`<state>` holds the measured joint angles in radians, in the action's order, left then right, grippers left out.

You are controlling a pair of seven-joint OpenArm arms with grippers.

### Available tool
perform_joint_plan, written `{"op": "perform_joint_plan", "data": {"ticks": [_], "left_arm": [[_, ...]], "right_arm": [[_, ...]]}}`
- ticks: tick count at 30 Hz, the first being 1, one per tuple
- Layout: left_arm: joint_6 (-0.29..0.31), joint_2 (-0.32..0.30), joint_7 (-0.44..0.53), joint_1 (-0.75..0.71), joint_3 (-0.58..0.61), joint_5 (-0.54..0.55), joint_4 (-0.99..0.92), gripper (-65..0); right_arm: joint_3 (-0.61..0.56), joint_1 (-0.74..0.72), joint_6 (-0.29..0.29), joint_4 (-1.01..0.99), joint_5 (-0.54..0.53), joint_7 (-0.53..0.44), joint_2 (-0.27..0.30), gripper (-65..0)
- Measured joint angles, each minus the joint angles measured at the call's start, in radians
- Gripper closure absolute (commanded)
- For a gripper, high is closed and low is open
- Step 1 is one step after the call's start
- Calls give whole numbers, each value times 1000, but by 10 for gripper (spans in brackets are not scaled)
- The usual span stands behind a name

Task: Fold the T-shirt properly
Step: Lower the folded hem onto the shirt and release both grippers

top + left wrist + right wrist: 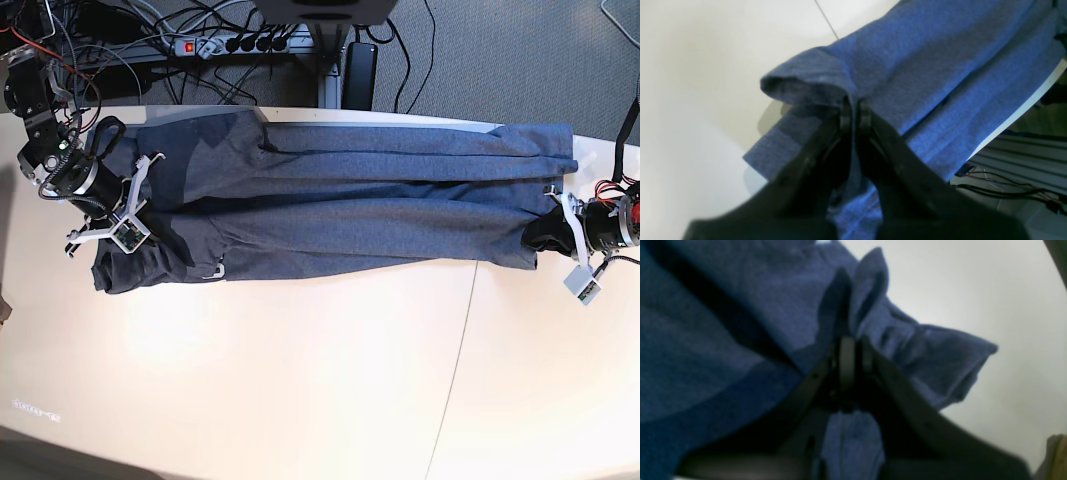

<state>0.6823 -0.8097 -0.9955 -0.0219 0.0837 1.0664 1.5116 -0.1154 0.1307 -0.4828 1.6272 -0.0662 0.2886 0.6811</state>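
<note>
The T-shirt [380, 215] is a soft knitted cloth, heathered blue-grey, matt, with a fine speckled weave that shows clearly in the left wrist view; its hems and folds look thick and slightly fuzzy. The table [300, 380] has a smooth, pale cream surface with a faint sheen, crossed by a thin dark seam. The left gripper [855, 108] and the right gripper [853, 353] have black fingers that look like matt plastic with a smooth finish. The floor [500, 60] behind the table is a grey, rough-looking carpet.
</note>
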Motion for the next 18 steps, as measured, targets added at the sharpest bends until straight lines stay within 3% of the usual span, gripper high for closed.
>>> {"op": "perform_joint_plan", "data": {"ticks": [7, 8, 9, 11, 12, 14, 18], "left_arm": [[0, 0, -3, 0, 0, -1, 0, 0], [0, 0, -3, 0, 0, -5, 0, -37], [0, 0, -3, 0, 0, -19, 0, -119], [0, 0, -7, 0, 0, -36, 0, -294], [0, 0, -7, 0, 0, -47, 0, -346], [0, 0, -9, -1, 0, -51, 0, -358], [0, 0, -10, -1, 0, -51, 0, -357]], "right_arm": [[5, 44, 0, -5, -1, -4, 0, 0], [5, 43, 0, -10, -1, -4, 0, 0], [5, 41, 0, -13, -1, -3, 0, -51], [5, 41, 0, -13, -2, -3, 0, -230], [5, 42, 0, -14, -12, -1, 0, -307], [5, 42, 0, -15, -57, 0, 0, -395], [5, 38, 0, -14, -135, 0, 0, -399]]}}
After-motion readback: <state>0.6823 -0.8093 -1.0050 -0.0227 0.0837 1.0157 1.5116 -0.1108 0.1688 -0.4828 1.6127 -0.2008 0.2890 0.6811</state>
